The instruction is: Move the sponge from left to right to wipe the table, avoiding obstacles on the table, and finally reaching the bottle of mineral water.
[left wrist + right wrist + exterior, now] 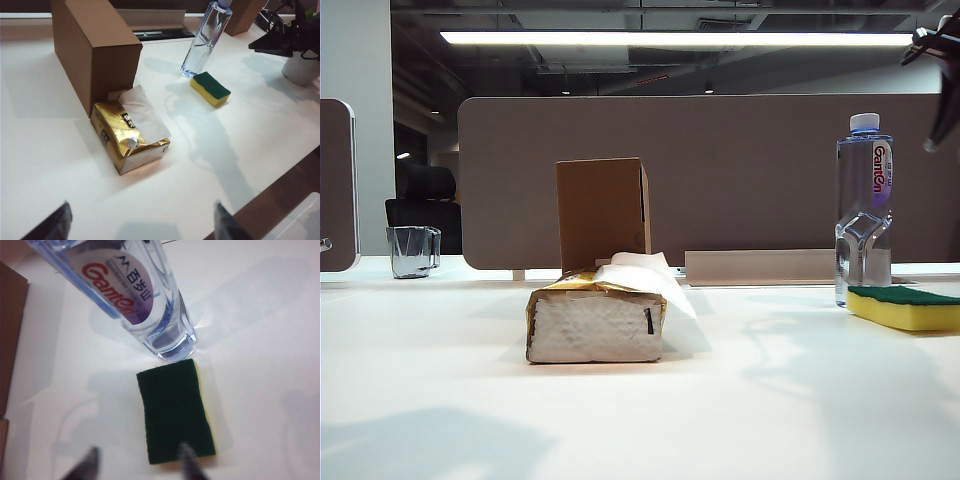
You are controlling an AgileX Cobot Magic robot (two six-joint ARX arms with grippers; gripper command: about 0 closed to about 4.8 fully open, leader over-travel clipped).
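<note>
The yellow sponge [905, 305] with its green top lies flat on the white table [640, 420] at the far right, touching the foot of the bottle of mineral water [863, 200]. My right gripper [139, 462] hangs open above the sponge [175, 410] and holds nothing; in the exterior view it shows high up at the right edge [938, 50]. The obstacles stand mid-table: a gold tissue pack [595, 320] with the brown cardboard box [602, 210] upright behind it. My left gripper [142, 212] is open and empty over the near table edge, well short of the tissue pack [125, 135].
A clear glass mug [413, 250] stands at the back left. A grey partition wall runs along the table's far edge. In the left wrist view the right arm [282, 37] hovers beyond the sponge [211, 88], beside a white rounded object [300, 70].
</note>
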